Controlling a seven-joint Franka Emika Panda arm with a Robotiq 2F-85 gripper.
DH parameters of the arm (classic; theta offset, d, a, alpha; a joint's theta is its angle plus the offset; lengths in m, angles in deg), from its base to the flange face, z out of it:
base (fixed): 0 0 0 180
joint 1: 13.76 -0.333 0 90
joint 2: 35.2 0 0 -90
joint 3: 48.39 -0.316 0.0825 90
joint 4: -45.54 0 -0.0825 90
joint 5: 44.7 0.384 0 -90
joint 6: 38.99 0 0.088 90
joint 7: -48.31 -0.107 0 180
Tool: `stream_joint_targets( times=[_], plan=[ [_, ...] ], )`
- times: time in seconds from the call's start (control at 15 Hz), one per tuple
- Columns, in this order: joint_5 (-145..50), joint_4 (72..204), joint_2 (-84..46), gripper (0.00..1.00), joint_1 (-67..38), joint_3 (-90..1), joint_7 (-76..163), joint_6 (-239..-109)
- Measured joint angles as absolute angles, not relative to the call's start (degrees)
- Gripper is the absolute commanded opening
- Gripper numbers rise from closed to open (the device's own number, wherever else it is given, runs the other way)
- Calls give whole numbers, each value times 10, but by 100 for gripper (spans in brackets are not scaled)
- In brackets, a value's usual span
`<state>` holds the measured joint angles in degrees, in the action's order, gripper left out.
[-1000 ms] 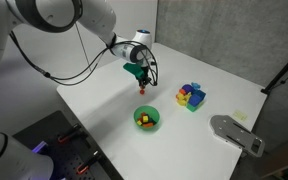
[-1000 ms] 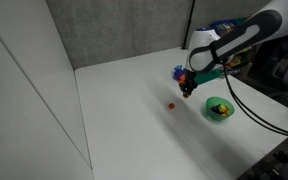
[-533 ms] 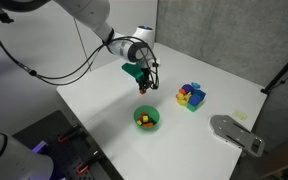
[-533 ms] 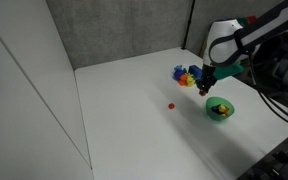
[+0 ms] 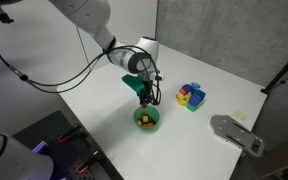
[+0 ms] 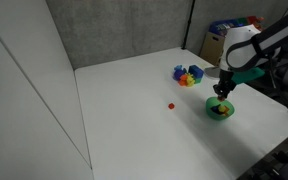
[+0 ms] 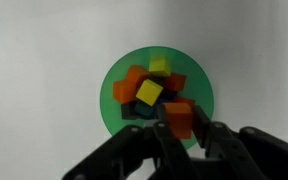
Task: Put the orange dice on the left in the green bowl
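The green bowl [image 7: 112,108] lies right under my gripper [image 7: 181,128] and holds several orange, yellow and dark blocks. My gripper is shut on an orange dice [image 7: 178,116], held just above the bowl's near rim. In both exterior views the gripper [image 5: 146,97] [image 6: 222,90] hangs over the bowl [image 5: 137,122] [image 6: 210,109]. Another tiny orange-red dice [image 6: 170,104] lies alone on the white table, well away from the bowl; the arm hides it in the other views.
A cluster of yellow, blue, purple and red blocks [image 5: 190,96] [image 6: 187,76] sits on the table beyond the bowl. A grey flat device [image 5: 234,133] lies near the table's corner. A grey wall stands behind the table.
My gripper has carried the orange dice across the table and now hangs over the green bowl. The lone dice on the table has not moved.
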<state>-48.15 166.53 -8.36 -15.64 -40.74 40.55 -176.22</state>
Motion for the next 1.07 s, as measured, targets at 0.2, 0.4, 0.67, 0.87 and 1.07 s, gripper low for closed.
stream_joint_targets(
  times=[0.2,0.4,0.67,0.87,1.07],
  plan=[
    [-489,1680,-84,69,-150,-398,405,-1762],
    [-489,1686,-85,94,-147,-395,405,-1762],
    [-489,1686,-105,100,-147,-396,405,-1744],
    [-489,1686,-143,100,-147,-401,406,-1699],
    [-489,1687,-190,100,-147,-408,406,-1650]
  ],
)
